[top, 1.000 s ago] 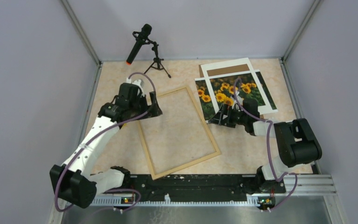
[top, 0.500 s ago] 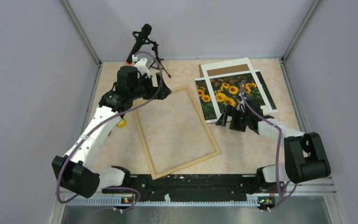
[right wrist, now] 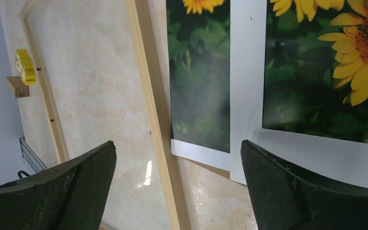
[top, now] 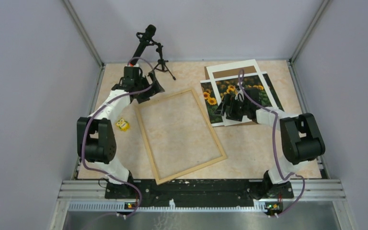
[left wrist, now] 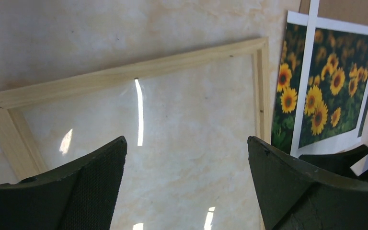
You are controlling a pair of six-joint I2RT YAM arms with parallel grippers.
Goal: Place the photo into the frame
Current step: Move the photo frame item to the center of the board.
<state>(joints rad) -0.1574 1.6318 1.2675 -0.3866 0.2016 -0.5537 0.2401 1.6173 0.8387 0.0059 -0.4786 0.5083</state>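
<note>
Over at eleven o'clock on the bench [top: 249, 153], my left hand [top: 152, 87] hangs wide open with nothing in it. It sits above the far left corner of the frame [top: 146, 143]. The frame lies flat in the middle of the bench, a bit turned, and I see nothing inside it but a shiny pane.

At about two o'clock lies the photo [top: 210, 99], flat, just beside the frame's right rail. A white mat [right wrist: 247, 72] lies on top of it, and a brown board [top: 232, 73] peeks out at the far end. My right hand [top: 230, 106] hovers over the photo's near left corner, spread wide and holding nothing.

I think I am at the start: reaching for the photo, not yet picking it up. Next I must bring the right hand down on the bare strip of photo at nine o'clock of the mat. The sheet is thin and flat, so I guess I must slide it out from under the mat, toward the frame, and go slow.
</note>
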